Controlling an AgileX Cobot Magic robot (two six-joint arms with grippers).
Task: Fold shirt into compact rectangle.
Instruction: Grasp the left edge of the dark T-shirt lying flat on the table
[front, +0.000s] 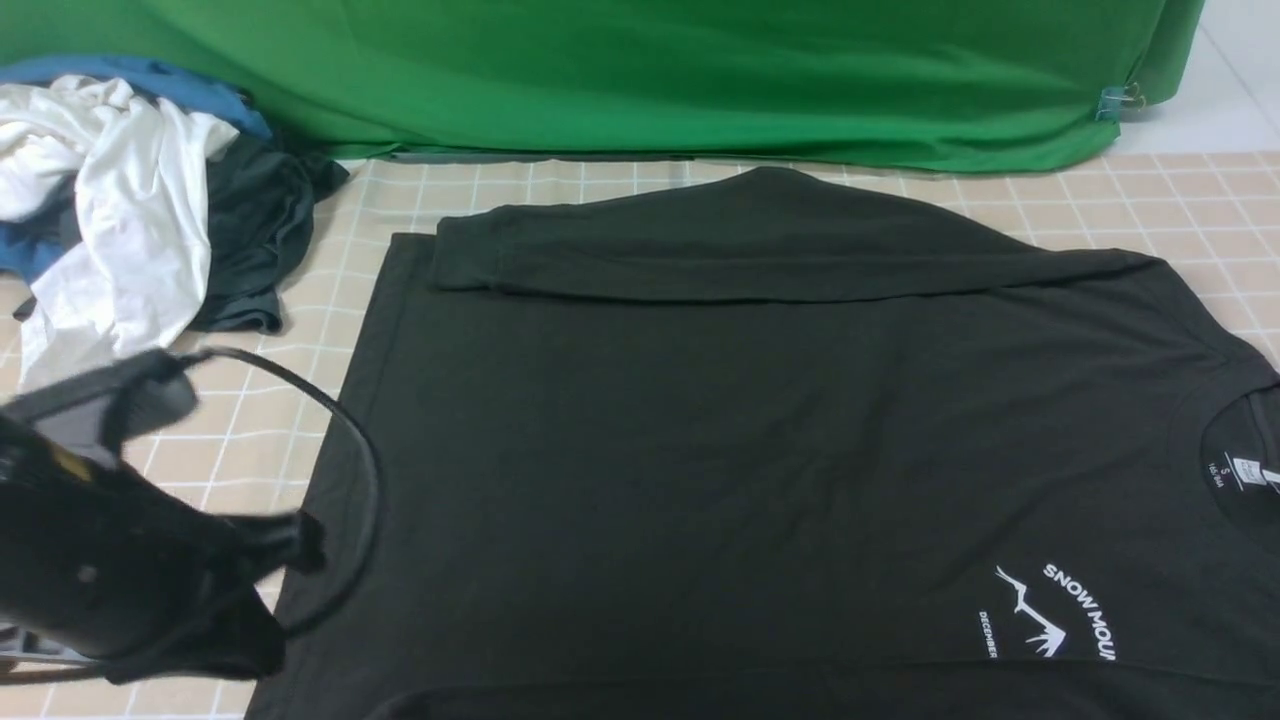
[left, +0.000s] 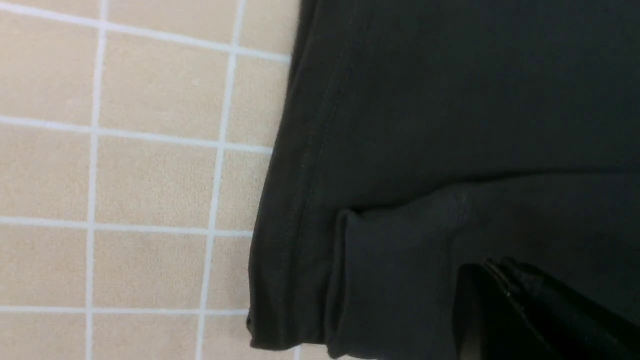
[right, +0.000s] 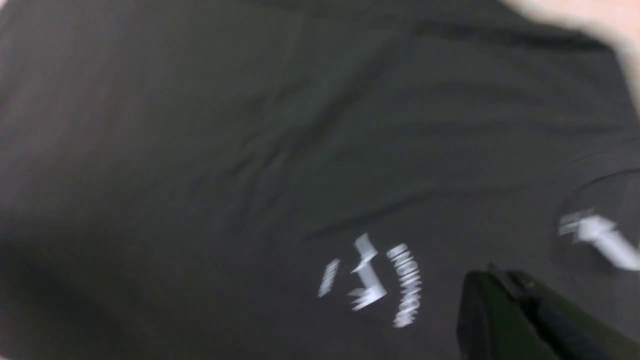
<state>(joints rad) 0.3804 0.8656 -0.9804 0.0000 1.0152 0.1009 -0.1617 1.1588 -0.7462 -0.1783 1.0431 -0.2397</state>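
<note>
The black shirt (front: 760, 440) lies spread sideways on the checked table cloth, hem to the left, collar with white neck label (front: 1245, 470) at the right edge, white mountain logo (front: 1040, 615) near the front right. Its far sleeve (front: 760, 255) is folded in over the body. My left gripper (front: 295, 542) hovers at the hem's near left corner; in the left wrist view it (left: 492, 267) is shut over a folded flap (left: 400, 270), no cloth visibly pinched. My right gripper (right: 492, 272), blurred, is shut above the shirt beside the logo (right: 372, 280). The front view does not show it.
A heap of white (front: 110, 200), blue and dark grey clothes (front: 250, 240) lies at the back left. A green backdrop (front: 640, 70) closes off the back. A black cable (front: 350, 440) loops from my left arm over the hem.
</note>
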